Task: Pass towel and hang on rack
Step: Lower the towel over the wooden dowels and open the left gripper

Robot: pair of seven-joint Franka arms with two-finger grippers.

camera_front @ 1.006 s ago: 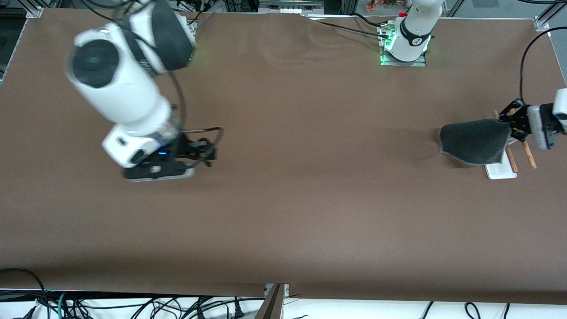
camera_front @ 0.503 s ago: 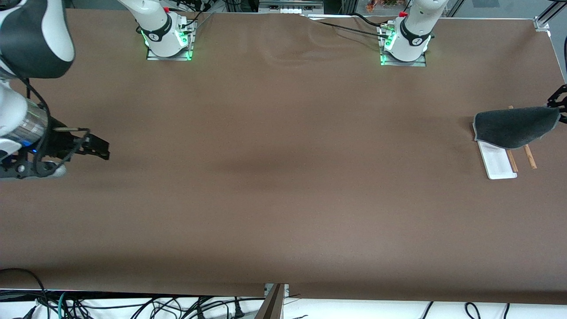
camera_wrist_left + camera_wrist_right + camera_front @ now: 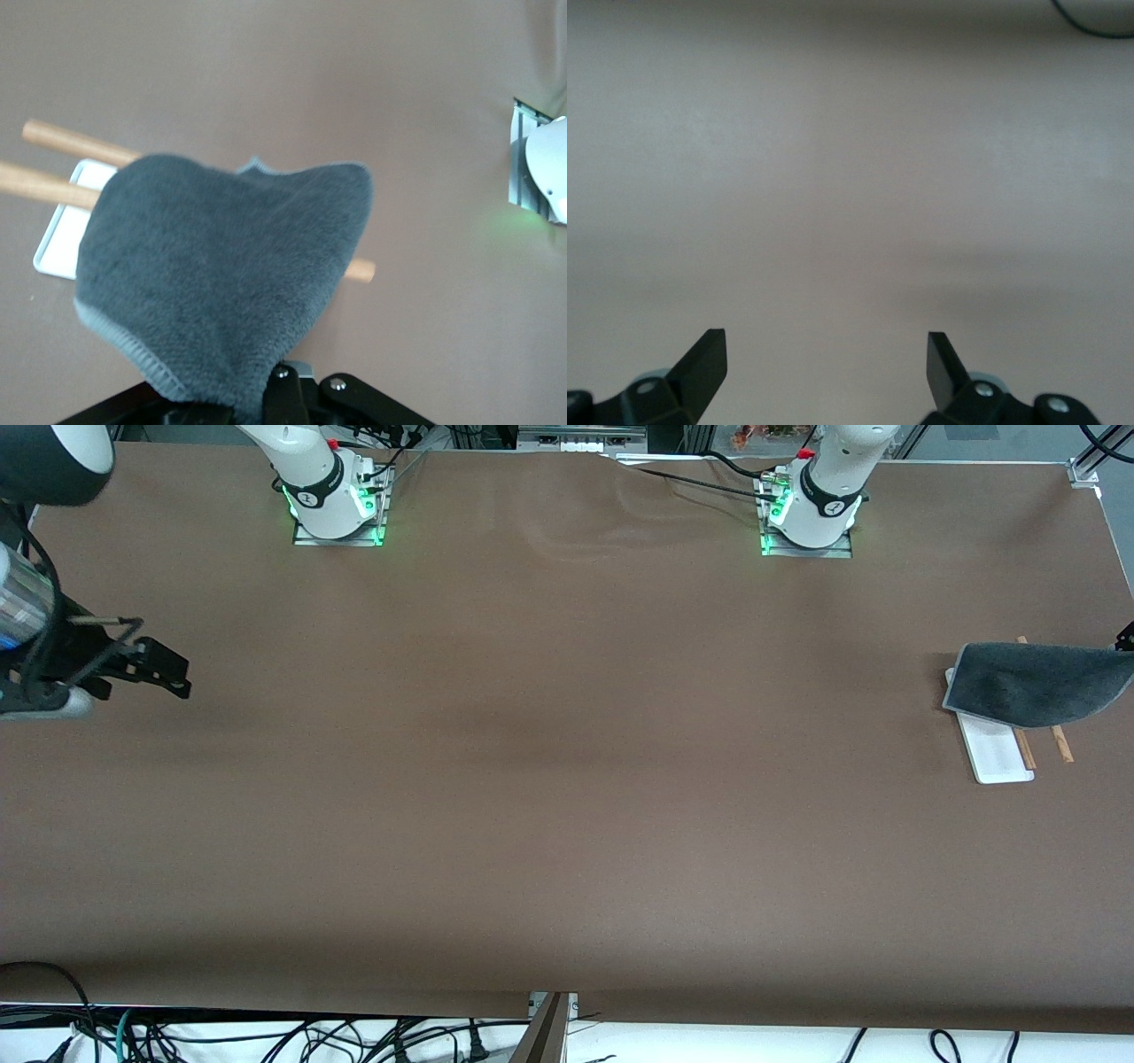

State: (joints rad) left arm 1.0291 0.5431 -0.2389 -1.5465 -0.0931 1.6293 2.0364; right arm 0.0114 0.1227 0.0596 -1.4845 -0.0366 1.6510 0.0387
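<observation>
The towel (image 3: 1036, 684), dark grey side showing with a pale stitched edge, hangs from my left gripper (image 3: 1127, 638) and drapes over the rack (image 3: 997, 755). Only a corner of that gripper shows at the edge of the front view. In the left wrist view the gripper (image 3: 259, 403) is shut on the towel (image 3: 221, 266). The towel covers the middle of the two wooden rods (image 3: 62, 142) and part of the white base (image 3: 58, 243). My right gripper (image 3: 168, 669) is open and empty over bare table at the right arm's end, as the right wrist view (image 3: 824, 354) also shows.
The brown table cover (image 3: 567, 779) is bare between the two arms. The rack stands close to the table edge at the left arm's end. The arm bases (image 3: 332, 496) stand along the edge farthest from the front camera.
My left gripper has carried the towel farther toward the left arm's end, and the towel now lies over the rack rods. My right arm has drawn back to its own end of the table.
</observation>
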